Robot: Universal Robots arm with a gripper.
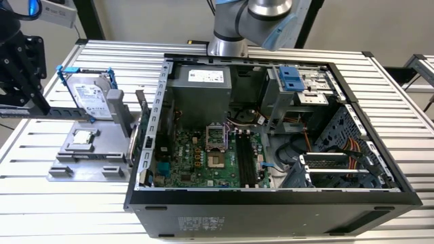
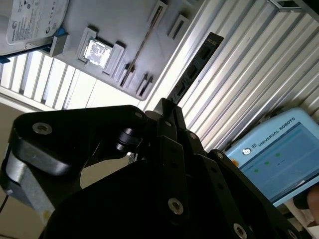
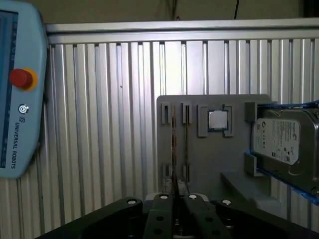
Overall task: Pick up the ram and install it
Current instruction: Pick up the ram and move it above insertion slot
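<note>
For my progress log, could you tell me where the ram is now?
The ram is clamped in the tool at the exterior view's left, above the gray holder beside the hard drive, outside the case.

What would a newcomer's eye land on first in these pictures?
The open computer case sits in the middle of the exterior view, with its green motherboard exposed. At the exterior view's left, the tool is shut on the ram, a thin stick jutting out from its fingertips. Nearby is a grey fixture carrying a hard drive.
</note>
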